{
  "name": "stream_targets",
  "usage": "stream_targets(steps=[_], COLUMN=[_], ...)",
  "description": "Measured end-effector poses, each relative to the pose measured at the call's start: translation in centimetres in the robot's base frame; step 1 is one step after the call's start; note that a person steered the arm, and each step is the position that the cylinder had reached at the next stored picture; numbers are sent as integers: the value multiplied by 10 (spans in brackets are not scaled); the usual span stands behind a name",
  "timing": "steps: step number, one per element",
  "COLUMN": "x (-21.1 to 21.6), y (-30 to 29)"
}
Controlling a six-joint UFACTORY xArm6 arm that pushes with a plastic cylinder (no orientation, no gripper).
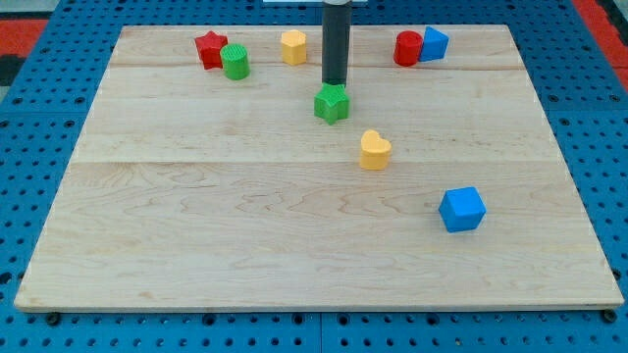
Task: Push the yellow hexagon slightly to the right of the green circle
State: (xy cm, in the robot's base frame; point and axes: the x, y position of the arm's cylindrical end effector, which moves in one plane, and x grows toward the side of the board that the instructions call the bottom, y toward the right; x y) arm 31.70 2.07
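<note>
The yellow hexagon (293,46) stands near the view's top edge of the wooden board (196,226). The green circle (235,62) is a short cylinder to its left and a little lower, touching the red star (209,48). A gap separates hexagon and circle. My tip (335,84) is the lower end of a dark upright rod. It stands right of and below the hexagon, directly behind a green star-shaped block (333,103), touching or almost touching its far side.
A yellow heart (374,150) lies below and right of the green star. A blue cube (461,209) sits at lower right. A red cylinder (408,48) and a blue block (433,43) touch at top right.
</note>
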Motion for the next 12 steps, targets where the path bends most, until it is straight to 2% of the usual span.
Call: stream_targets(steps=[2, 4, 5, 6, 7, 8, 10, 11, 12], x=[-30, -75, -112, -119, -104, -93, -111, -92, -91], y=[-46, -5, -30, -69, -75, -72, -33, -42, -83])
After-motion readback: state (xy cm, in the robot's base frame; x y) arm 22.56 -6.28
